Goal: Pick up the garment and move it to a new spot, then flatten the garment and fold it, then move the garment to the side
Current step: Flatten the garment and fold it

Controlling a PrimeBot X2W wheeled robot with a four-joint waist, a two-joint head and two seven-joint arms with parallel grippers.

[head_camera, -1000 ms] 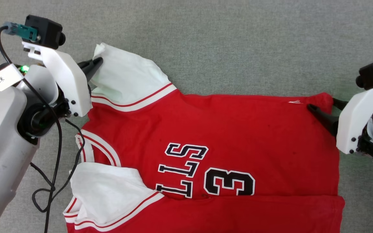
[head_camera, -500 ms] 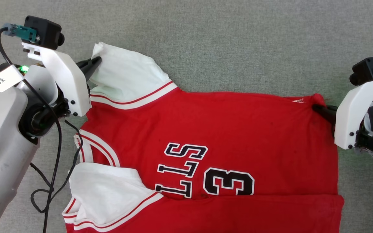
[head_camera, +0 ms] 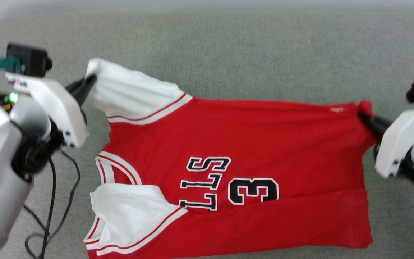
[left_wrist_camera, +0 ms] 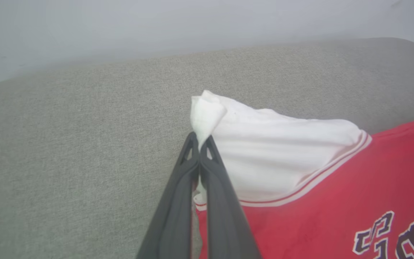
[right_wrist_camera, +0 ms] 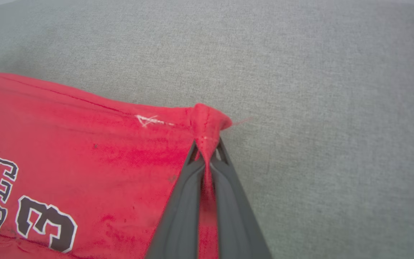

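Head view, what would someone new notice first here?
The big red jersey spread across the grey surface stands out first, its black number 3 near the middle. Next, the left gripper is shut on the tip of the far white sleeve at upper left, and the right gripper is shut on the far hem corner at right.

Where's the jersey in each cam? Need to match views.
Head view: jersey spans the middle, left gripper shut on its far white sleeve, right gripper shut on a red hem corner.
Left wrist view: right and lower right, sleeve tip at centre.
Right wrist view: left and lower left, corner at centre.
Shared landmark: the black white-outlined lettering.
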